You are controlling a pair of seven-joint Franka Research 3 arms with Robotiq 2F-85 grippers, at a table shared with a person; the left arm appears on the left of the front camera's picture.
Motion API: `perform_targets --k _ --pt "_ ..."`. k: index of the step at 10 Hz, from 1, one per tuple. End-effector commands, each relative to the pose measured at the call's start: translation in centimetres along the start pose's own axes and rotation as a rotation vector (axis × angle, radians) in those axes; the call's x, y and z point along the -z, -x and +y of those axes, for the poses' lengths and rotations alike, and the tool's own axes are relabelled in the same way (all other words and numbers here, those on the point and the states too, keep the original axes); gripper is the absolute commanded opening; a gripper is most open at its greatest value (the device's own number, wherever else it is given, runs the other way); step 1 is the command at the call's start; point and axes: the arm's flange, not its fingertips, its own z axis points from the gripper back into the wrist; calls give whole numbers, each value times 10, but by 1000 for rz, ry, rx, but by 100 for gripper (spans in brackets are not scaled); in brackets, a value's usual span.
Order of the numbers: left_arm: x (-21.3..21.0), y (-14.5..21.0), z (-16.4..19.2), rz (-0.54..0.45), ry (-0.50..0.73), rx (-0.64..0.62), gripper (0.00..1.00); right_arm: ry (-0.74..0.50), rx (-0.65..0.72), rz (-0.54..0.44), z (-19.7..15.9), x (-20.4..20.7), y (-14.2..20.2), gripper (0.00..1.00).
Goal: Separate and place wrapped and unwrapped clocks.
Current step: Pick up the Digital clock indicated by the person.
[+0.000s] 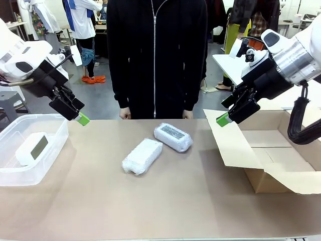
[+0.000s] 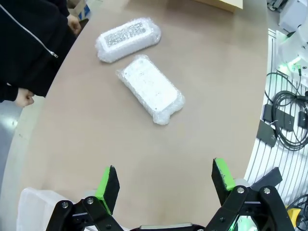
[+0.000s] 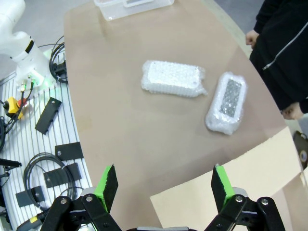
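At table (image 1: 165, 206) centre, 2 wrapped clocks (image 1: 142, 156) (image 1: 173, 137), off edges.

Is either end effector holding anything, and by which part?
Nothing is held. The left end effector and the right end effector hang open and empty; the near wrapped clock and the far wrapped clock lie on the table.

Front camera looks across table (image 1: 100, 211), wrist cameras overhead, sharing wrapped clocks (image 2: 150, 89)

White bubble-textured bundle (image 1: 142, 156); second bundle (image 1: 173, 137), at its 1 o'clock, dark grey showing through the wrap; white clock (image 1: 32, 148), grey display; brown table (image 1: 150, 211).
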Motion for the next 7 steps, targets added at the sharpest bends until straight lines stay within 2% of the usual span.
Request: perform_targets --k 1,2,7 --pt "-2 2 4 -58 47 40 100 -27 -10 -23 -1 1 1 100" --pt "0 0 0 0 0 0 100 -27 -10 -23 -1 1 1 100" --pt "0 0 0 0 0 0 100 -27 -10 -23 -1 1 1 100"
